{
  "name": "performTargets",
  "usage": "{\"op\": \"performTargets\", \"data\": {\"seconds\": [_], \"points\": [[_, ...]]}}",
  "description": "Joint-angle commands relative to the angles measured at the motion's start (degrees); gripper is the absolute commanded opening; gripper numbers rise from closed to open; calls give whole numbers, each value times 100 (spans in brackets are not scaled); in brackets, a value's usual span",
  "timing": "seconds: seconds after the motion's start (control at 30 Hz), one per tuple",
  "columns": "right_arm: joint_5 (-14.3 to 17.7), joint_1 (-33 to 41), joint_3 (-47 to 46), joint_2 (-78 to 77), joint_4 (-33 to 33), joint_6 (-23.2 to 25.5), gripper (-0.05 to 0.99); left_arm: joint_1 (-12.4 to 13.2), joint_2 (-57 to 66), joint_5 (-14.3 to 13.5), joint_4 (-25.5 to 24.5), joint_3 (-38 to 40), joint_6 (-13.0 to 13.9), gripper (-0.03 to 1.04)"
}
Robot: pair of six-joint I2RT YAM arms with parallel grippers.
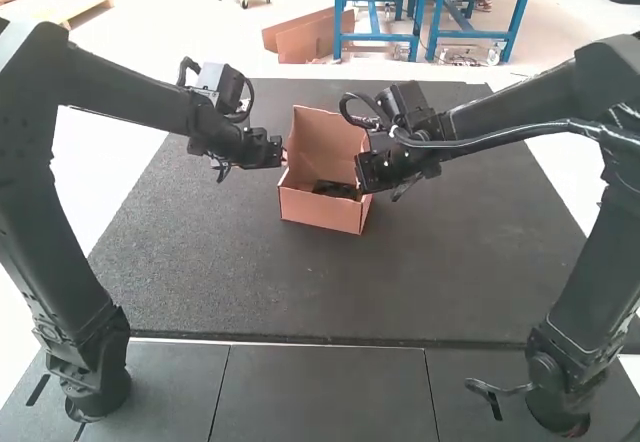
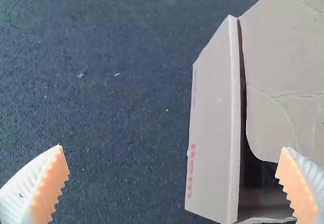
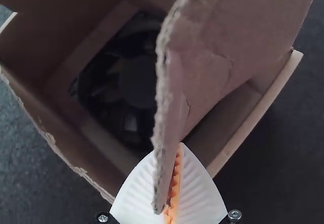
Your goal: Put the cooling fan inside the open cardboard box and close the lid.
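1. The black round cooling fan (image 3: 121,92) is seen lying inside the small brown open cardboard box (image 1: 322,210), which is set mid-way across the dark grey mat (image 1: 200,262).
2. A ragged cardboard flap (image 3: 217,46) at the box's right side is pinched by the right gripper (image 3: 169,186), whose fingers are closed on it.
3. The left gripper (image 1: 277,152) is held just beside the box's left wall, its fingers spread wide and nothing gripped.

Dark textured mat (image 1: 250,262) spread flat over white table (image 1: 80,182).
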Motion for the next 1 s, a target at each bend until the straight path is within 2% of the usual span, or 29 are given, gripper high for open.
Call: {"op": "performTargets", "data": {"seconds": [0.0,0.43,0.83,0.97], "points": [[-57,228,-82,-228,69,-304,-1,-8,-163,62,60,-24,13,97],[523,290,-284,-228,429,-963,-1,1,-268,44,24,-147,39,97],[619,290,-337,-184,429,-1174,-1,28,-347,9,16,-173,127,97],[707,307,-337,-166,429,-1227,-1,89,-444,-105,7,-182,189,97]]}}
